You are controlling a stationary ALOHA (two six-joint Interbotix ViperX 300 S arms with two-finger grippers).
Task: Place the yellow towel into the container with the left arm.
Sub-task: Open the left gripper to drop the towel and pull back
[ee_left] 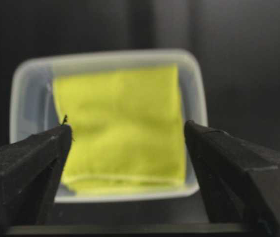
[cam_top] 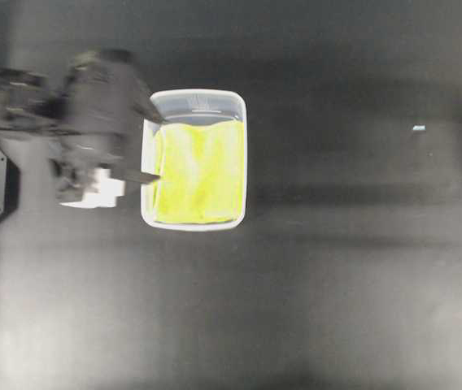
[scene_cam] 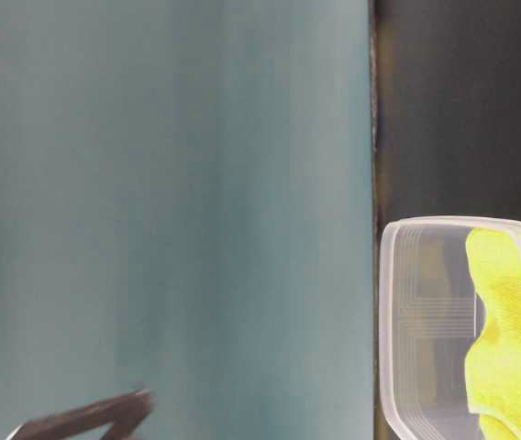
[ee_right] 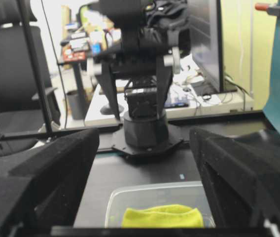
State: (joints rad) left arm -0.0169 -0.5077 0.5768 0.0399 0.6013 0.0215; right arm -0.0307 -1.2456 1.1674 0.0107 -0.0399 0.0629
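At the left of the overhead view I had the long black left arm (cam_top: 93,106), blurred, with its black two-finger left gripper (cam_top: 154,148) poised at the left rim of the clear translucent plastic rectangular container (cam_top: 194,99). Its two finger tips reached just over that rim, one near the upper corner, one lower down. The jaws stood spread wide and empty; through the left wrist camera I saw nothing between them but open air, with the tub framed in the gap.

Moving to the centre of the overhead view, the bright yellow-green terry towel (cam_top: 198,172) lay inside the container, spread fairly flat and filling most of it, leaving a strip of bare tub toward the top of the frame. From table level the cloth looked bunched against one wall, all of it below the rim as far as I could tell. I judged the placing itself done: towel in, grip let go. What I reckoned was left was only to draw the arm clear.

Relative to the claw, the towel sat just right of the finger tips in the overhead view, near but apart from them.

Through the right wrist camera, the right gripper (ee_right: 145,182) was also splayed open and holding nothing, with the container low in its frame.
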